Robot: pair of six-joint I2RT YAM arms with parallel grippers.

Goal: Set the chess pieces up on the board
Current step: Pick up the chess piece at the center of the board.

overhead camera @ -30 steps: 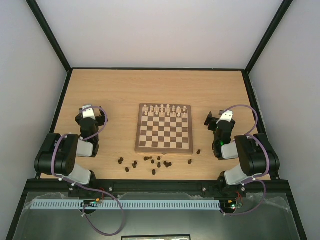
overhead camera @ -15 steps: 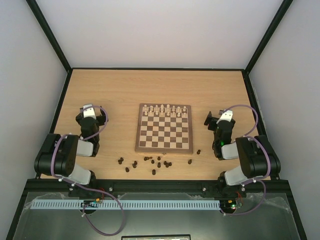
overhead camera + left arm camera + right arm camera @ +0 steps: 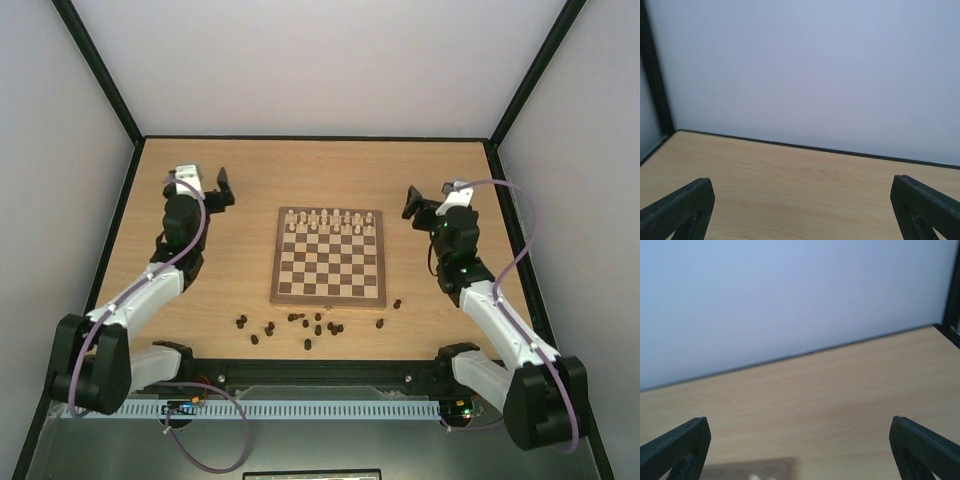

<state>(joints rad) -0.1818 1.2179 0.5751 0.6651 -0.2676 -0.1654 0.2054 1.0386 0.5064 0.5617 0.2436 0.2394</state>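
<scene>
The board lies at the table's middle, with pale cream pieces along its far rows. Several dark brown chess pieces lie scattered on the table just in front of the board's near edge, from the left one to the right one. My left gripper is raised to the far left of the board, open and empty; its wrist view shows its fingers wide apart over bare table. My right gripper is open and empty beside the board's far right corner, which shows blurred in the right wrist view.
Black frame rails edge the table on the left, right and back, with pale walls behind. The back wall and its black bottom strip fill the upper part of both wrist views. The arm bases sit at the table's near edge.
Both arms have unfolded from their tucked pose. The left gripper rose and moved farther back; the right gripper also rose and moved slightly back and inward. Pieces and board have not moved.
</scene>
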